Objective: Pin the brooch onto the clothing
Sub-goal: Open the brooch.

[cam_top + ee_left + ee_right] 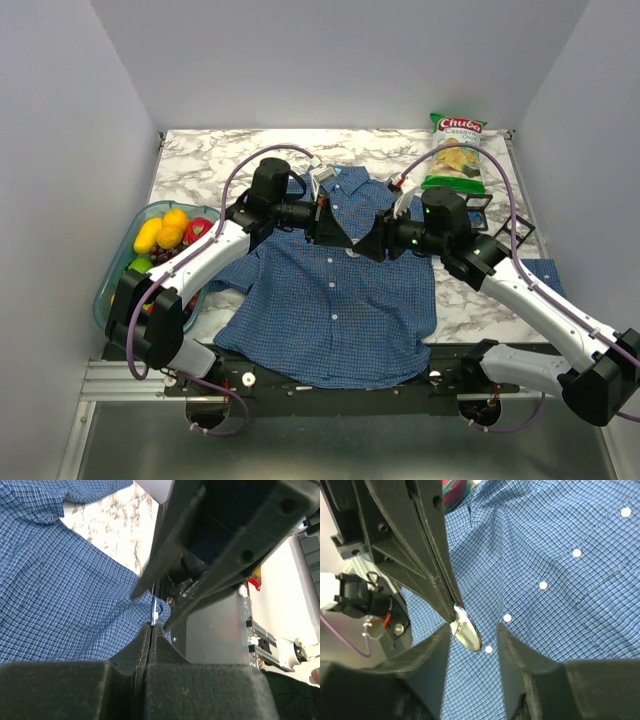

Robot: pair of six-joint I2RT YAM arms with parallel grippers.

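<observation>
The blue checked shirt (330, 300) lies spread on the marble table, collar at the far side, white buttons down its front (542, 585). My left gripper (340, 235) is shut on the brooch, a small white oval disc (467, 630) held by its edge high above the shirt. In the left wrist view (151, 625) the closed fingertips pinch the brooch's thin edge (155, 611). My right gripper (472, 630) is open, one finger on each side of the brooch, not touching it. It faces the left gripper over the chest of the shirt (378, 245).
A clear bin of plastic fruit (160, 240) stands at the table's left edge. A bag of Chuba chips (455, 152) lies at the back right, and a dark flat thing (482, 215) lies near it. A blue cloth piece (545, 272) lies by the right arm.
</observation>
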